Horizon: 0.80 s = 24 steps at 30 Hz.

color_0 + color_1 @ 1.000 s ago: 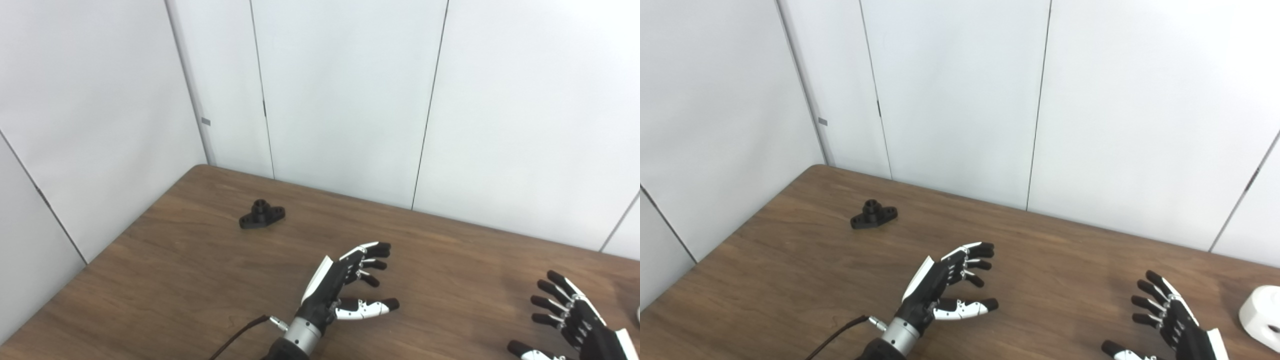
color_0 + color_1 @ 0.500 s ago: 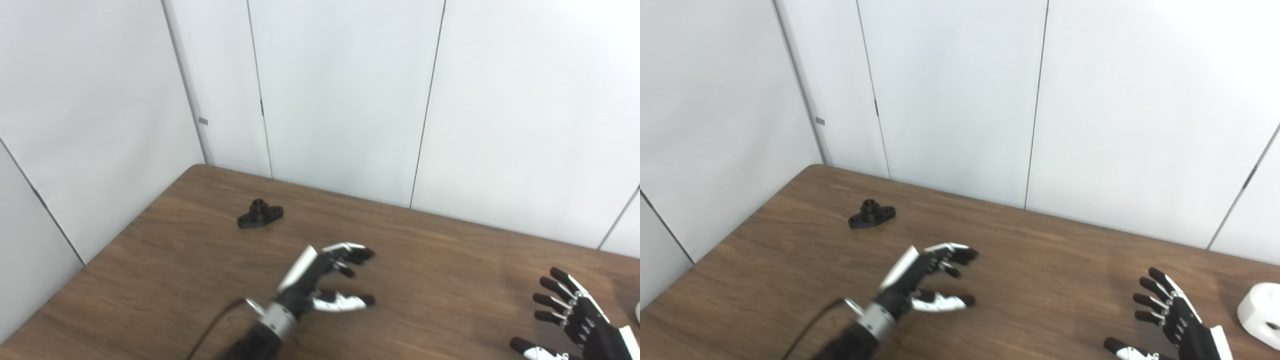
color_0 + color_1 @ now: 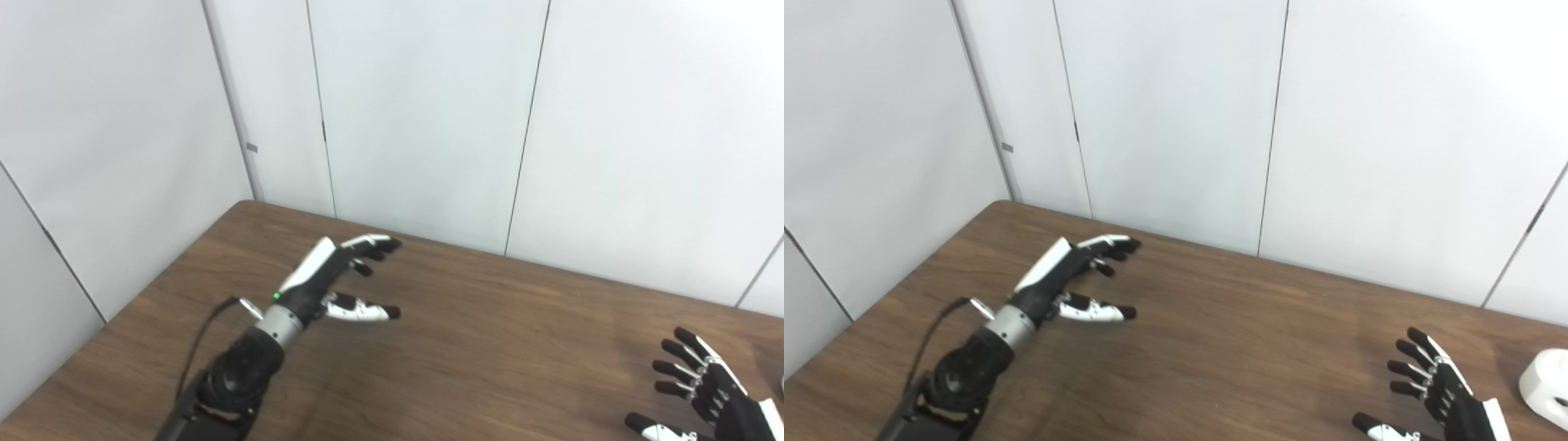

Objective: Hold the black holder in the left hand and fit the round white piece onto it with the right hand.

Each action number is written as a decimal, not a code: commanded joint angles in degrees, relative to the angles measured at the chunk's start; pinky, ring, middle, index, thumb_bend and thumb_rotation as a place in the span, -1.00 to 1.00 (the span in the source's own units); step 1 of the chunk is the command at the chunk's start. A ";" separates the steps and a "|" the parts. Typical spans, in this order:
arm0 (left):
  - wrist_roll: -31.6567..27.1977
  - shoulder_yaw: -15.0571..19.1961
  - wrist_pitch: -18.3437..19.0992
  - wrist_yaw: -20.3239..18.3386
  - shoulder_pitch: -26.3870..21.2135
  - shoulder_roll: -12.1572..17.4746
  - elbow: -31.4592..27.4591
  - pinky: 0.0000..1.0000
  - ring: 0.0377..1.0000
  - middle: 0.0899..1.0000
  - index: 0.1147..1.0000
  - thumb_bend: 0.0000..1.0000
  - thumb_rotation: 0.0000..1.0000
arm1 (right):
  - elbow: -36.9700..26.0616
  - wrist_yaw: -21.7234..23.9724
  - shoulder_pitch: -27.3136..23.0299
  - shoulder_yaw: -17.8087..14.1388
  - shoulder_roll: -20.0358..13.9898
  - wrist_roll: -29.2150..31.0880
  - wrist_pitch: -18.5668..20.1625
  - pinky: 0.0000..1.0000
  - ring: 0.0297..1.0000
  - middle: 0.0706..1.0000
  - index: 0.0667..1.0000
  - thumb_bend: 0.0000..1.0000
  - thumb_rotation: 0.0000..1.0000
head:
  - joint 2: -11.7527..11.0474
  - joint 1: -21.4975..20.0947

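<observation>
While the left hand (image 3: pixel 334 278) hangs above the far left part of the brown desk (image 3: pixel 490 343), its fingers (image 3: pixel 373 244) are spread and lightly curled, with the thumb (image 3: pixel 364 311) stretched out below them, and nothing lies between them. Its palm faces toward the right side of the scene, and the white back plate of the hand faces up and left. The arm reaches in from the lower left corner, with a silver wrist ring (image 3: pixel 275 323) and a dark cable (image 3: pixel 202 331) looping off the wrist toward the near edge. A small green light shows on the hand just above the wrist.

No black holder can be seen in either view; whether it sits behind the left hand cannot be told.

Over at the lower right, the right hand (image 3: pixel 1436 392) sits low over the desk with its fingers fanned apart and pointing up and left, holding nothing. Only part of it is inside the frame, and its wrist is cut off by the bottom edge.

Just to the right of the right hand, near the right edge of the right eye view, the round white piece (image 3: pixel 1543 386) rests on the desk, apart from the fingers and untouched. It is partly cut off by the picture's edge.

White wall panels (image 3: pixel 429 110) with thin dark seams stand behind the desk.
</observation>
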 commanded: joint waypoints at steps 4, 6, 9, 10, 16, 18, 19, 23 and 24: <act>-0.72 5.09 2.44 2.07 -4.23 2.96 -2.77 0.59 0.72 0.68 0.60 0.56 -0.78 | -2.27 0.06 -1.72 -0.05 -0.02 0.11 -0.33 0.38 0.53 0.67 0.77 0.28 -1.00 | -0.03 0.09; 0.15 6.66 2.27 3.17 -5.11 3.62 -2.00 0.59 0.70 0.66 0.58 0.56 -0.84 | -2.37 0.17 -1.79 -0.08 -0.01 0.31 -0.04 0.38 0.53 0.67 0.77 0.27 -1.00 | -0.07 0.22; 2.40 7.96 2.60 4.53 -5.99 4.75 -0.66 0.67 0.75 0.69 0.59 0.55 -0.81 | -2.67 0.30 -1.74 -0.04 0.07 0.58 0.44 0.39 0.54 0.69 0.78 0.27 -1.00 | -0.15 0.26; 2.85 8.25 2.35 4.70 -6.16 5.50 -0.07 0.69 0.77 0.70 0.59 0.55 -0.83 | -2.83 0.39 -1.68 -0.03 0.12 0.78 0.57 0.39 0.54 0.69 0.78 0.27 -1.00 | -0.28 0.29; 5.58 8.94 2.60 6.61 -6.25 7.97 3.24 0.68 0.81 0.77 0.66 0.55 -0.80 | -3.11 0.78 -1.53 0.18 0.20 1.38 0.66 0.42 0.56 0.71 0.80 0.23 -1.00 | -0.22 0.20; 6.95 8.73 3.48 6.81 -6.12 8.40 4.15 0.78 0.88 0.85 0.71 0.59 -0.70 | -2.97 0.91 -1.59 0.26 0.11 1.44 0.31 0.40 0.54 0.70 0.80 0.22 -1.00 | -0.22 0.20; 7.86 8.53 4.17 6.76 -6.07 8.73 4.51 0.81 0.93 0.91 0.74 0.64 -0.62 | -3.00 0.88 -1.58 0.29 0.06 1.29 0.14 0.38 0.53 0.70 0.79 0.22 -1.00 | 0.08 0.06; 11.85 7.08 8.02 6.01 -6.33 9.81 5.70 0.87 0.99 0.99 0.79 0.73 -0.52 | -3.45 0.57 -1.38 0.26 0.20 1.01 0.59 0.36 0.51 0.68 0.78 0.25 -1.00 | 0.08 0.00; 12.63 6.70 9.00 5.79 -6.46 10.05 5.93 0.87 1.00 0.99 0.80 0.76 -0.50 | -3.72 0.54 -1.27 0.21 0.24 1.04 0.91 0.35 0.51 0.68 0.77 0.25 -1.00 | 0.33 -0.05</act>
